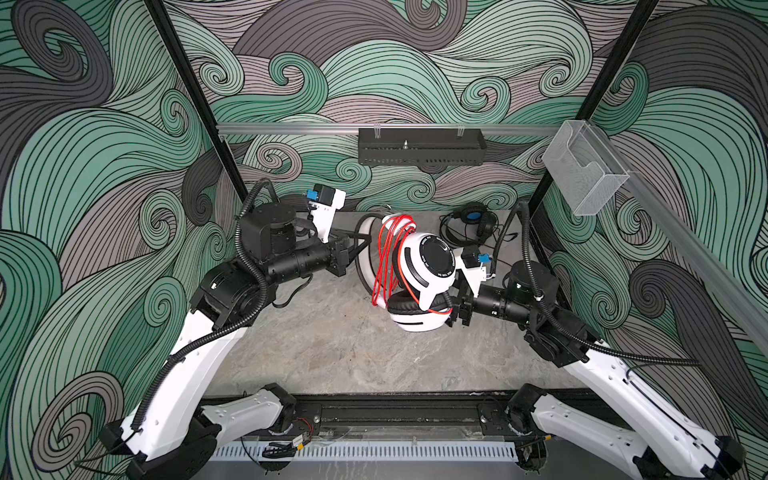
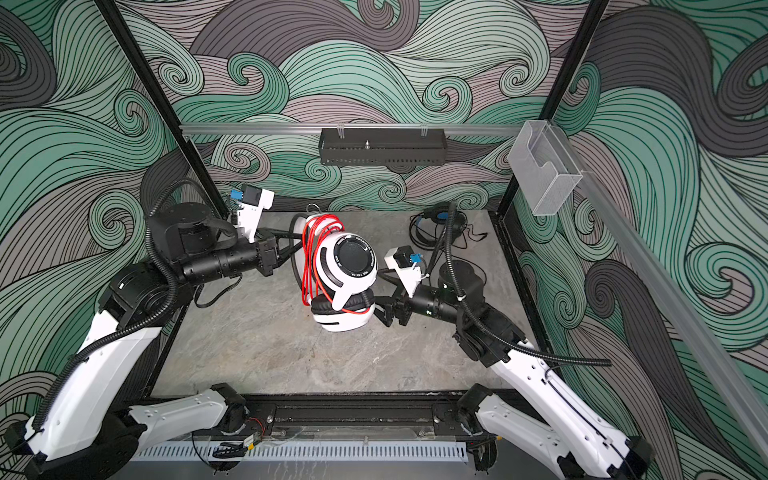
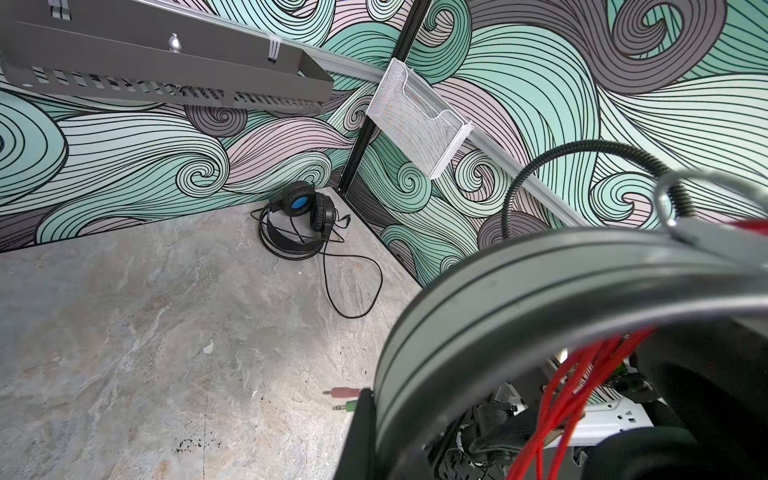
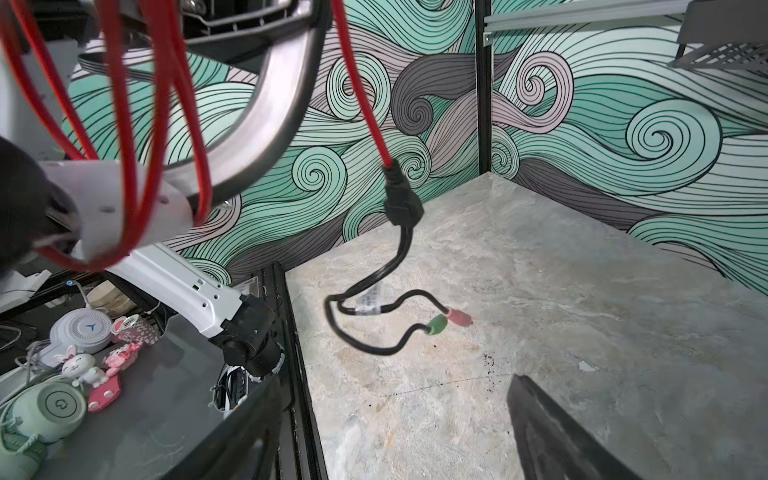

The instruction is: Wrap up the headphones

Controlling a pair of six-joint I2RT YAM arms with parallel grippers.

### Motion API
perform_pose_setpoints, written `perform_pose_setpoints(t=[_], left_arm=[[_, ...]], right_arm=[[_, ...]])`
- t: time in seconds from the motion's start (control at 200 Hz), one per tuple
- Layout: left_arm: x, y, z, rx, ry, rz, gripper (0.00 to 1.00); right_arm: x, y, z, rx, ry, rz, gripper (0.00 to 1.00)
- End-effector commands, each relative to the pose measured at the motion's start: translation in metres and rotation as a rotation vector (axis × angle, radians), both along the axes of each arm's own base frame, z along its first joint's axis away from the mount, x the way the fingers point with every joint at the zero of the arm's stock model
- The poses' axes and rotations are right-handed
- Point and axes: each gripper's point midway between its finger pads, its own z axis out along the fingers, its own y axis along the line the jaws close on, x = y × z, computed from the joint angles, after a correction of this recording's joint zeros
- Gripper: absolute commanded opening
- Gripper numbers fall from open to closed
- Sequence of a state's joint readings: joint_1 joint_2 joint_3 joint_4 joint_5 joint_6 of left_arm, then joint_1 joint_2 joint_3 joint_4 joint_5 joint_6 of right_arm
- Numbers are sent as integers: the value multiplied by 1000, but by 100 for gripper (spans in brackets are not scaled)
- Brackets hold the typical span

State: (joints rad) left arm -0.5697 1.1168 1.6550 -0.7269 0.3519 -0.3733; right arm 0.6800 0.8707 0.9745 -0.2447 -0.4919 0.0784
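tabletop (image 1: 332,357): grey marbled slab, shut in by wave-pattern panels on three sides, with a black rail along the near edge. Its near half and left part are bare (the widest room to move).
white headphones (image 1: 430,259): held up over the middle of the tabletop, in both top views (image 2: 351,262). The headband (image 3: 540,286) is toward the left arm. One cup's black grille faces up, and the padded cup hangs lowest (I cannot tell whether it touches the slab).
black headphones (image 1: 469,226): lying in the far right corner, close to both wall edges, with the blue lining showing. They are well apart from both sets of fingers.
left gripper (image 1: 368,240): fingers clamped together on the headband of the white headphones, on the side away from the cups.
right gripper (image 1: 459,311): fingers spread with nothing between them, just beside the lowest cup on its right. Two dark fingers show in the right wrist view.
red cord (image 1: 384,257): wound in several loops over the headband and down past the cups. Its tail drops to a black splitter (image 4: 401,203).
black cord (image 3: 353,286): loose loop on the slab beside the black headphones.
pink plug (image 4: 459,318), green plug (image 4: 436,325): side by side in the air, on thin black leads from the splitter.
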Motion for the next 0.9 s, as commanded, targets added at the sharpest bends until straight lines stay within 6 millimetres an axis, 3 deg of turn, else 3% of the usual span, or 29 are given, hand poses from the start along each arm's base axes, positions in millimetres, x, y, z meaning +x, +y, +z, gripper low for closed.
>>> perform_pose_setpoints(t=[0.0,0.32,0.896], left_arm=[[-9,2,48,-132,-87,-21,0],[-10,1,51,-147,-85,-24,0],[-9,0,57,-174,-85,-31,0]], right_arm=[[6,-2,-11,-36,-4,-21,88],[15,15,-10,-12,-7,27,95],[45,36,5,48,-23,4,97]])
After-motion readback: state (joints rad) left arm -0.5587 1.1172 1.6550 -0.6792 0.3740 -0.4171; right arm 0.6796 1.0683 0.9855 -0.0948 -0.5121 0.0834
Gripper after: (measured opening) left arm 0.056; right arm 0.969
